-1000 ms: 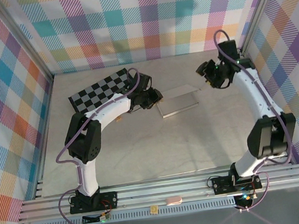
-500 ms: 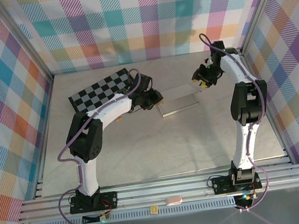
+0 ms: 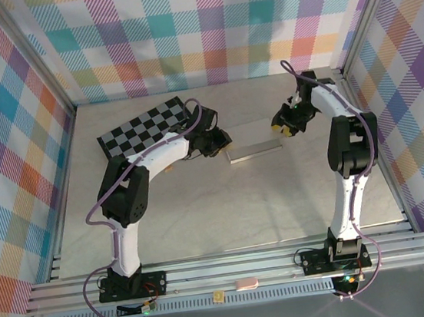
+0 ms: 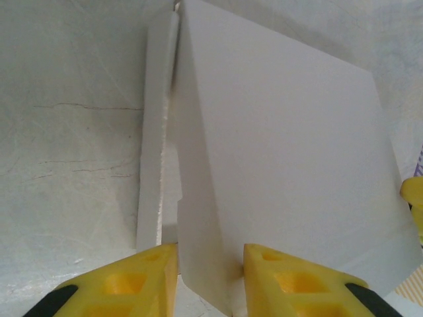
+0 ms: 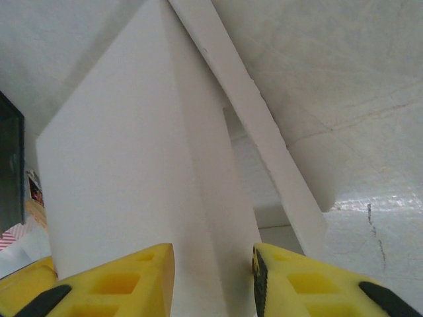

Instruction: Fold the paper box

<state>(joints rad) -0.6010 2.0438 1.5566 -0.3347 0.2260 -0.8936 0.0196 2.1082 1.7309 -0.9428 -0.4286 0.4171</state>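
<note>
The paper box (image 3: 254, 139) is white cardboard lying at the back middle of the table, its top panel raised and slanting. My left gripper (image 3: 223, 145) holds its left end. In the left wrist view the yellow fingers (image 4: 132, 284) stand either side of a folded edge of the paper box (image 4: 284, 165), and my left gripper (image 4: 210, 271) is shut on it. My right gripper (image 3: 279, 125) is at the box's right end. In the right wrist view the paper box (image 5: 132, 165) fills the gap of my right gripper (image 5: 213, 277), shut on a folded wall.
A black-and-grey checkered board (image 3: 142, 128) lies at the back left, just behind my left arm. Plaid walls close the table at the back and sides. An aluminium rail (image 3: 233, 268) runs along the near edge, with a small pink object (image 3: 247, 283) on it.
My right arm swung in from the right to the box's right end and its jaws narrowed onto the cardboard. My left gripper kept its hold; the box's panel tilted slightly.
</note>
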